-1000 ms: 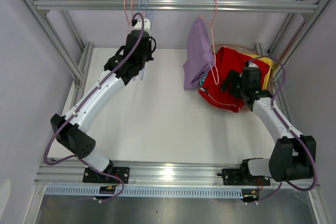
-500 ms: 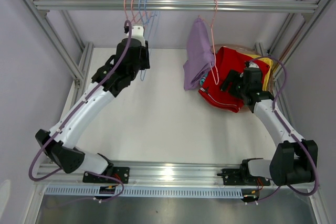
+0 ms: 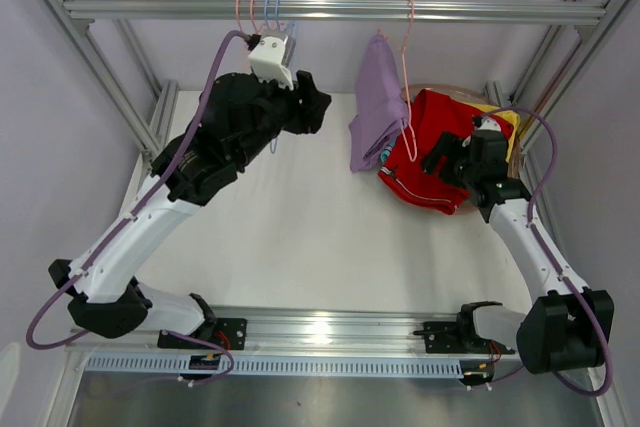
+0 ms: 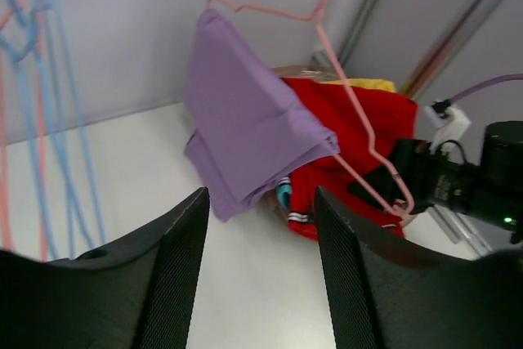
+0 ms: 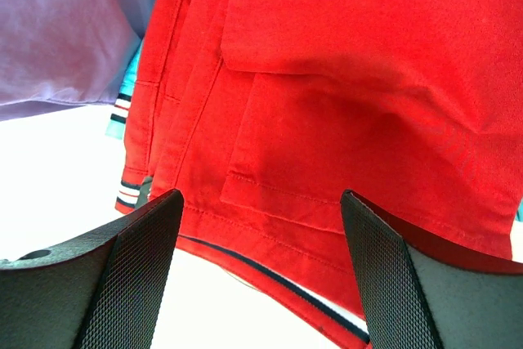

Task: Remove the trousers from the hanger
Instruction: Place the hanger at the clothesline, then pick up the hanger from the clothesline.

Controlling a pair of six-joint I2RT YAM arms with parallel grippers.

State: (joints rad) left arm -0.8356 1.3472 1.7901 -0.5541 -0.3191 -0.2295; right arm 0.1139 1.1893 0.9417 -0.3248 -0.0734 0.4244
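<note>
trousers on hanger, trouser pile just right

A robotics lab cell: aluminium-profile frame around a white table, plain walls.

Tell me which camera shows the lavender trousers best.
The left wrist view: the lavender trousers fill the middle, draped over the pink hanger. The top view shows them small; the right wrist view catches only a corner.

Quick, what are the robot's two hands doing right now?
Left gripper: open, holding nothing.
Right gripper: open, empty, facing the red trousers.
</note>
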